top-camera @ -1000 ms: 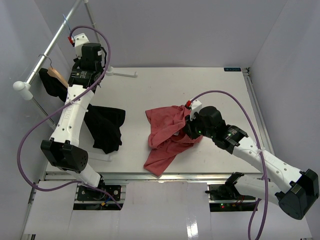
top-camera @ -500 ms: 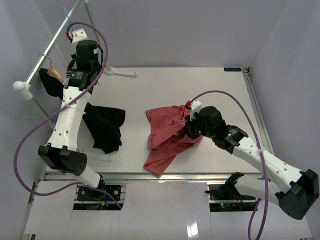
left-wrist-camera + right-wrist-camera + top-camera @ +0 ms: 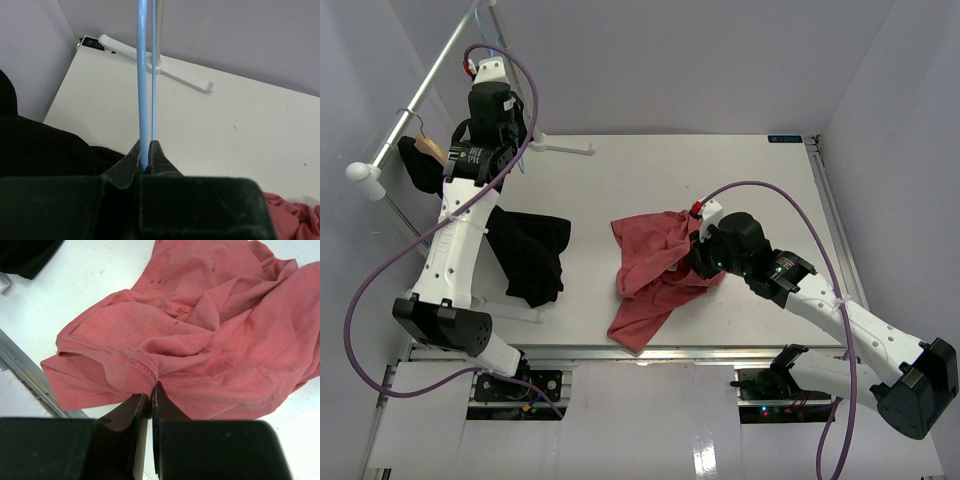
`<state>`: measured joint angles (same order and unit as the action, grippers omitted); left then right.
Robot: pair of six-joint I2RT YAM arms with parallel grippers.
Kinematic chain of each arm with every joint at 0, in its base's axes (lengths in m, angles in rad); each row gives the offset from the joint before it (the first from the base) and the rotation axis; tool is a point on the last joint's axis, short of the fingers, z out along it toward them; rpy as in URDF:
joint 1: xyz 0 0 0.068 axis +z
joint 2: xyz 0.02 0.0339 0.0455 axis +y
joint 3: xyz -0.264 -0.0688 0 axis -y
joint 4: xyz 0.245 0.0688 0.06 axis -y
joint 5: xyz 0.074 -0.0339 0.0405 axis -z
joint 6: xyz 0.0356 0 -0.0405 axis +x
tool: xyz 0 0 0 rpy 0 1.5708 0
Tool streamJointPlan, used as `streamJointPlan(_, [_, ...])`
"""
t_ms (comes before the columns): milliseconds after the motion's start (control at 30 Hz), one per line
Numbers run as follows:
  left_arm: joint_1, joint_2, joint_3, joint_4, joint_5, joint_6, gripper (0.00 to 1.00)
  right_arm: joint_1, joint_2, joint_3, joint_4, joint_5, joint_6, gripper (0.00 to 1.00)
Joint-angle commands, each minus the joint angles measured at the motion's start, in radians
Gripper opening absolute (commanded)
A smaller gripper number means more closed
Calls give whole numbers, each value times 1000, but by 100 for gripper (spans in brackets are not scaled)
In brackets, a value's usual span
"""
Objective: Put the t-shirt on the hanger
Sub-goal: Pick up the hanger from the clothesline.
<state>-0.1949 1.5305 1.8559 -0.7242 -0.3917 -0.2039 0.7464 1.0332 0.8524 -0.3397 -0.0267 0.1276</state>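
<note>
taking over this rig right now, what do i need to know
Left hand: shut on the thin blue wire of the hanger, held up at the back left by the rail.
Right hand: shut on a ribbed edge of the t-shirt.
T-shirt is bunched mid-table, right of the black garment.
Done: both things are gripped.
Left: bring hanger and shirt together and thread the hanger in; the shirt is not on it yet.

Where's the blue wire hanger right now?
Left wrist view: the light-blue wire hanger stands pinched in the left claw, over the table's far-left corner, beside the black garment, near the white rack foot.
</note>
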Motion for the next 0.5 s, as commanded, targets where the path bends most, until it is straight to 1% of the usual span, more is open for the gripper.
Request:
streamJointPlan(0, [-6,-106,-52,32,159,-5,0,-2,12,21,19,64,10,8])
streamJointPlan(67, [-6,-146,-96,50,233,-19,0,-4,42,55,-15,151,26,8])
streamJointPlan(167, [-6,-226,-225,100,452,-52,0,-24,99,106,-65,218,52,8])
streamJointPlan(267, [-7,-292,-379,151,644,-82,0,-64,137,155,-90,217,62,8])
streamJointPlan(300, [-11,-306,-409,165,739,-91,0,-86,147,164,-91,214,66,8])
streamJointPlan(367, [-17,-331,-484,207,880,-98,0,-134,179,194,-101,211,62,8])
streamJointPlan(433, [-42,-331,-524,221,1036,-87,0,-193,209,231,-116,189,52,8])
streamJointPlan(467, [-52,-330,-536,215,1059,-86,0,-218,222,247,-123,173,52,8])
